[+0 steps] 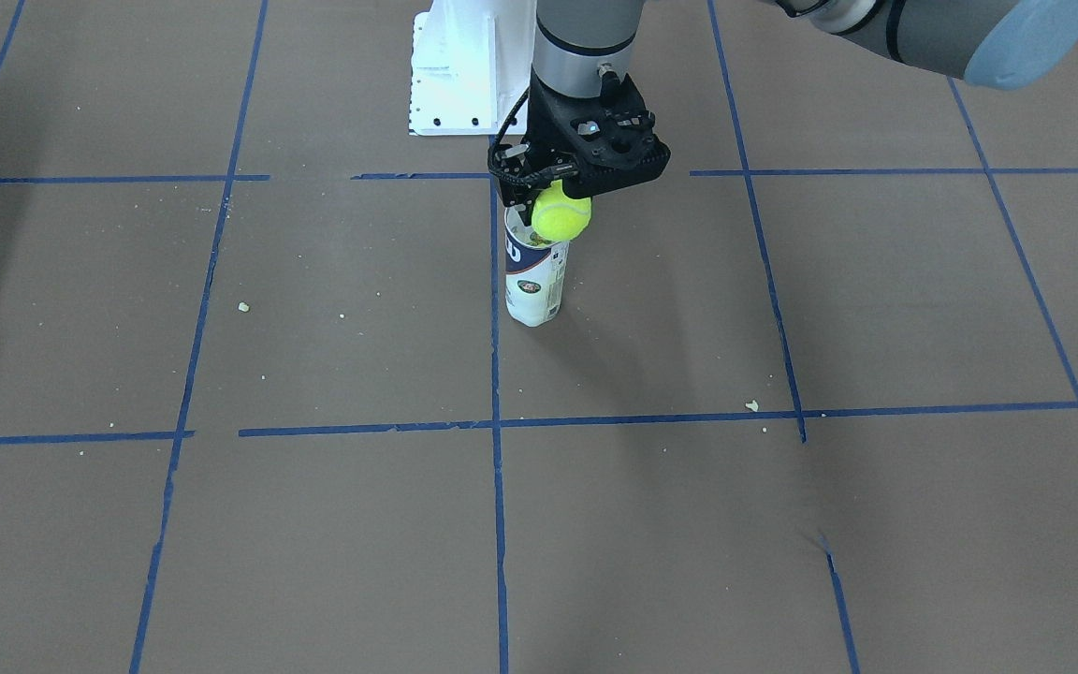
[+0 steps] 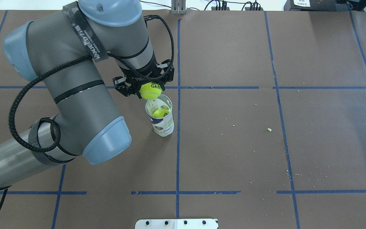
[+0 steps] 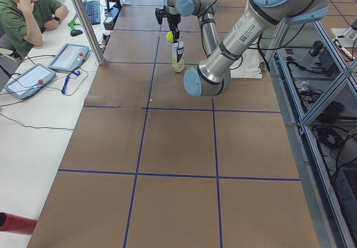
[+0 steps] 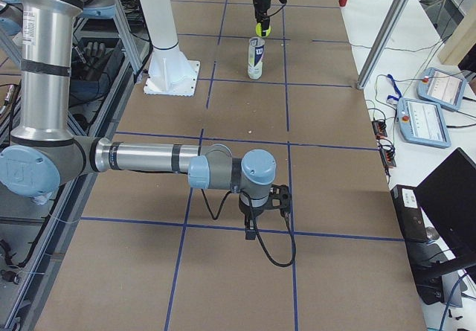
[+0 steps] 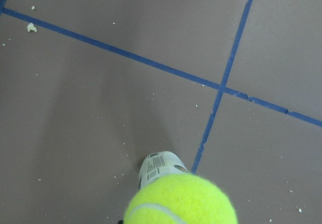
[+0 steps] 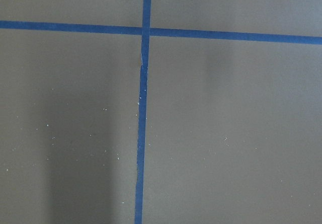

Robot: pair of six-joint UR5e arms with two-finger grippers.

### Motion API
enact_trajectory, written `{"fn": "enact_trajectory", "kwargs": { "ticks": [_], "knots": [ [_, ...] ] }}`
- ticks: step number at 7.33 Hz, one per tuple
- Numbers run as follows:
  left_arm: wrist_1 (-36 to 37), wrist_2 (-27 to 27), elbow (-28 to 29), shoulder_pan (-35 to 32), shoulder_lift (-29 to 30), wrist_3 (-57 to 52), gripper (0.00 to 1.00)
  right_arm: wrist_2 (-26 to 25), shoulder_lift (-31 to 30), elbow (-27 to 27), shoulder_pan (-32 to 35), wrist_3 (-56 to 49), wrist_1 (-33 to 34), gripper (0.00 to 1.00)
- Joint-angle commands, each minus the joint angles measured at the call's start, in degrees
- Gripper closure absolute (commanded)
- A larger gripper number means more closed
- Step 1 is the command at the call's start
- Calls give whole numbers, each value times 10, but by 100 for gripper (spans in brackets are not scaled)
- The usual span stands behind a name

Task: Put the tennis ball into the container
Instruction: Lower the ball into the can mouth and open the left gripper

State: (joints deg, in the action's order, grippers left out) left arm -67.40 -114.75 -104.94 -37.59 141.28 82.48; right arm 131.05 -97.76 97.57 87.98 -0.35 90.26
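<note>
The left gripper (image 2: 148, 86) reaches in from the left over the brown table (image 2: 233, 63) with its fingers clamped on the ball (image 2: 150, 91), dark lettering facing up. The ball hangs in the air just above the far edge of the tube (image 2: 163, 125), overlapping its rim in the overhead and front views but not inside it. In the left side view the ball sits above the tube's top and a little off to the operators' side. The tube stands upright and open-mouthed just left of a blue tape line (image 2: 178, 143), and a second ball (image 2: 160, 112) shows low down inside it. Right of the tape, a few pale crumbs (image 2: 269, 129) lie scattered on the table. The right gripper (image 4: 260, 210) hangs over a tape crossing well apart from the tube and shows only in the right side view, its fingers wide apart. Its wrist camera sees only table and tape.
</note>
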Motion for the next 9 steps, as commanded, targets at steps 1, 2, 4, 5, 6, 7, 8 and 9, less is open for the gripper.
{"fn": "enact_trajectory", "kwargs": {
  "ticks": [1,2,4,5,6,7,8,9],
  "knots": [
    [0,1,3,10,0,0,72,0,0,0,0,0,0,0],
    [0,1,4,10,1,0,69,0,-1,0,0,0,0,0],
    [-1,1,8,11,1,0,33,0,-1,1,0,0,0,0],
    [-2,1,8,11,3,0,4,0,0,0,0,0,0,0],
    [-2,1,7,10,3,0,1,0,0,1,0,0,0,0],
    [-2,1,6,10,3,-1,0,0,-1,0,0,0,0,0],
    [-2,1,4,10,3,-1,0,0,0,0,0,0,0,0],
    [-2,2,-3,10,-1,-7,0,0,0,0,0,0,0,0]
  ]
}}
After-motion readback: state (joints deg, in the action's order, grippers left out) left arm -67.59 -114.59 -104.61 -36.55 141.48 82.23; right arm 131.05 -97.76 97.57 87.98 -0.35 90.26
